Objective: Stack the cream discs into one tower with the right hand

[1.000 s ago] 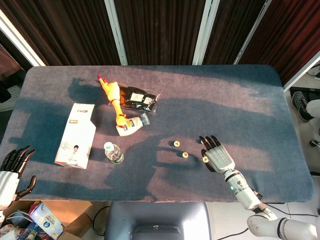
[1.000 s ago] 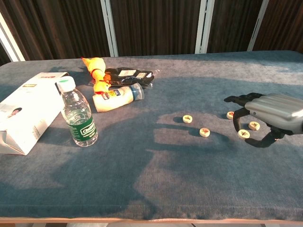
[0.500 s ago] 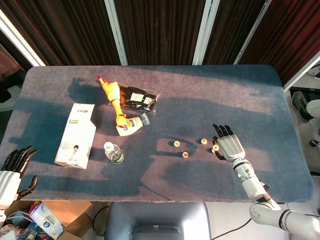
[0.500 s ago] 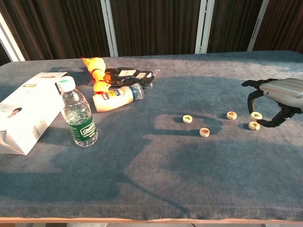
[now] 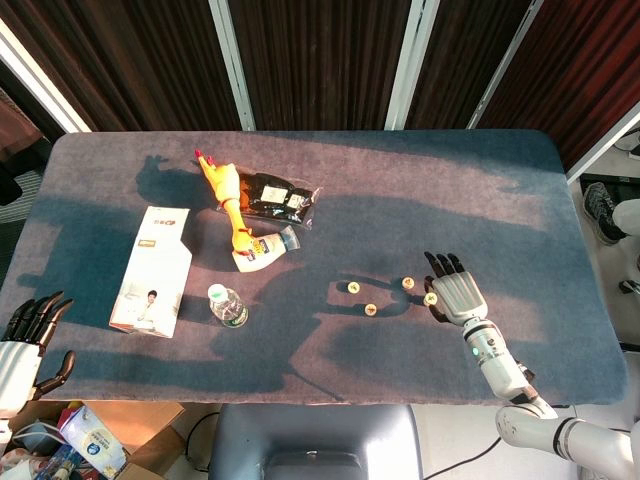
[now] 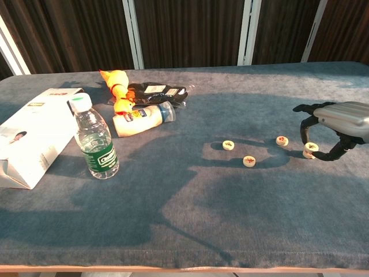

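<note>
Right hand (image 6: 336, 124): lower right, fingers curled around a stacked disc (image 6: 311, 149), grip unclear.
Loose discs: three, centre-right (image 6: 229, 145) (image 6: 249, 161) (image 6: 282, 140).
Left hand (image 5: 25, 340): lower left, released.

Grey-blue cloth covers the table (image 6: 173, 219). Cream discs (image 6: 249, 161) carry small red or dark marks on top. The right hand (image 6: 337, 124) is silver with black fingers (image 6: 305, 108). At ten o'clock lie a yellow-orange rubber chicken (image 5: 224, 190), a black packet (image 5: 278, 197), a white box (image 5: 152, 270) and a clear bottle (image 6: 95, 138) with green label and pale cap.
</note>
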You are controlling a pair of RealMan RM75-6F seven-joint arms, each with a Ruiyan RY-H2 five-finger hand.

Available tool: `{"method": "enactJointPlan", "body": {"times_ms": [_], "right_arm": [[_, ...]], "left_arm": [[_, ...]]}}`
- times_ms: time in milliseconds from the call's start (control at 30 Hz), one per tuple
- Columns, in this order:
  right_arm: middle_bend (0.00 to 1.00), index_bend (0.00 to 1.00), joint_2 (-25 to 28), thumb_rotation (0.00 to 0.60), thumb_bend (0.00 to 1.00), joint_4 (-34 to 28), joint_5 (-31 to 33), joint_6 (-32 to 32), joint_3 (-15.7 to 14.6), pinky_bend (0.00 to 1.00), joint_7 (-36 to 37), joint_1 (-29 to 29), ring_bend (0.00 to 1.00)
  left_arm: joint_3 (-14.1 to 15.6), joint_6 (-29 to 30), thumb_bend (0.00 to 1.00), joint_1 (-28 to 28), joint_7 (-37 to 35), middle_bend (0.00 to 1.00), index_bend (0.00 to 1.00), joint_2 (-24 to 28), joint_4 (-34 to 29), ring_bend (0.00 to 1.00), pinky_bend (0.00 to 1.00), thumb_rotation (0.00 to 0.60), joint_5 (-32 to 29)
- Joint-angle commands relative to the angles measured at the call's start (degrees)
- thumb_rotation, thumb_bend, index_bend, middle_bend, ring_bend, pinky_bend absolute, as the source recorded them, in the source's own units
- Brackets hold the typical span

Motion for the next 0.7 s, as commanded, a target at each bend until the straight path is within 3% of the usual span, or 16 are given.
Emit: {"method": "enactJointPlan", "body": {"times_ms": [33,433,700], "right_arm": [[0.01,0.55,0.1,0.6,0.5,-0.3,0.5,-0.2,-0.1,0.0,-0.3,0.1,0.0],[0.01,0.46,1.1,0.6,0.5,-2.3,1.3,0.9,-0.4,0.0,-0.8,-0.2,0.0],[0.01,0.46,0.9,0.6,0.5,-6.6,-6.6,5.9,-1.6,0.0,4.1,-0.7,0.0]], "left_arm": [[0.0,0.0,0.51,0.0,0.0,0.0,0.0,0.0,0.0,0.0,0.03,0.6,0.0],[-0.1,0.1,0.51,0.0,-0.1,0.0,0.0,0.0,0.0,0.0,0.03,0.6,-0.2],[-0.2,-0.2,0.51,-0.1,0.1,0.0,0.0,-0.1,-0.1,0.0,0.03,0.6,-0.2]]}}
